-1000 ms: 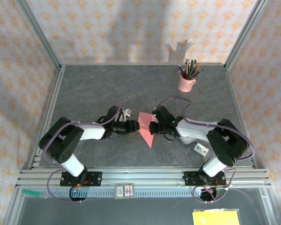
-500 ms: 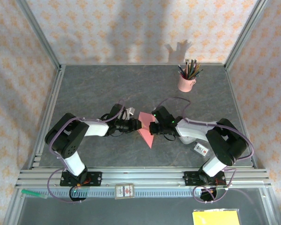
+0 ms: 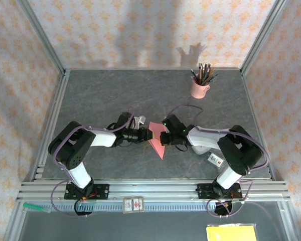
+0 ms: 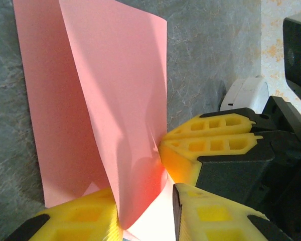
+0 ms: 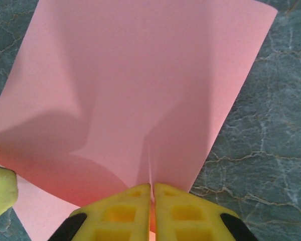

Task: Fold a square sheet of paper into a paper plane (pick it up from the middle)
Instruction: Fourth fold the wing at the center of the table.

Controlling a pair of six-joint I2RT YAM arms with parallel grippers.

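Mid-counter [image 3: 100, 95], between the two arms: square sheet of paper [image 3: 157, 140], salmon pink, creased, one pointed corner aimed at the near edge.

Right tool [image 5: 151, 213]: pads [image 5: 115, 216] pressed flat together on the sheet's edge, firm pinch. Thin crease running from the pinch up into the sheet. Rest of the sheet bowed and spread over the grey marbled counter.

Left tool [image 4: 143, 221]: pads apart with a moderate gap. Raised fold of the sheet dropping into that gap and lying against one pad [image 4: 75, 223], clear of the other. Not squeezed from both sides as far as visible.

From the left wrist: one flap standing up along a crease, a second layer lower behind it. Right tool's yellow fingers [image 4: 210, 138] touching the sheet's edge, just beside the left tool's free pad.

From above: both tools nose to nose at the sheet, left one on its left side, right one on its right.

Elsewhere:
- Pink cup of pencils [image 3: 199, 86] at the far right of the counter, well apart from the sheet.
- Small white card [image 3: 215, 160] beside the right arm.
- Yellow pad [image 3: 231, 233] on the near ledge, bottom right.
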